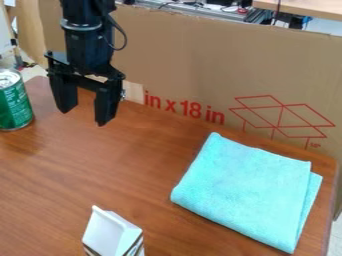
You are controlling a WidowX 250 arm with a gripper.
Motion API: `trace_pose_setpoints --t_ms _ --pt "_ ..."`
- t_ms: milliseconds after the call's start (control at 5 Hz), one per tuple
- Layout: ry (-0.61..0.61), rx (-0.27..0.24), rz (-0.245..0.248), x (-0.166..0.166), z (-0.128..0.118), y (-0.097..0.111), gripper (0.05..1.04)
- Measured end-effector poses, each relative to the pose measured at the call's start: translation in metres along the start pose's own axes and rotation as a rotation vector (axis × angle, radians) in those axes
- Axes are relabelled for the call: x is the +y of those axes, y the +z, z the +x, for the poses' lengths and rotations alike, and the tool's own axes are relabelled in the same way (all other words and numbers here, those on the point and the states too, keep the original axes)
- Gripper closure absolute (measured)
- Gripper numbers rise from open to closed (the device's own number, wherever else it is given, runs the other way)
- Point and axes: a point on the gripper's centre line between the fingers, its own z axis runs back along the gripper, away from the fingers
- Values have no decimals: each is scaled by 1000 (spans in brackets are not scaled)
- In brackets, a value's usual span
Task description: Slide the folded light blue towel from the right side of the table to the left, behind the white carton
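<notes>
Over the worktop (133, 170), upper left of the view: tool (83, 116) pointing down, fingers wide apart — nothing gripped. Green can (15, 106) nearest it, upright on the worktop at the left edge. Folded turquoise cloth (247, 187) lies flat at right, white carton (111, 232) at bottom edge — cardboard (194, 55) stands behind.

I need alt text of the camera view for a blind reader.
A black two-finger robot claw hangs open above a brown wooden table, near a green metal can at the left edge. A folded turquoise cloth lies at the right, a white angular object sits at the bottom edge, and brown cardboard stands behind.
</notes>
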Motion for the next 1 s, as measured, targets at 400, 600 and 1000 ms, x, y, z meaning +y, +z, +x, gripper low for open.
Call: trace_pose_setpoints --t_ms 400,600,1000 --pt "-54 18 9 -28 2 -5 84" --pt "-111 -21 11 -56 6 -2 84" --pt "-190 -13 -50 -115 17 -32 84"
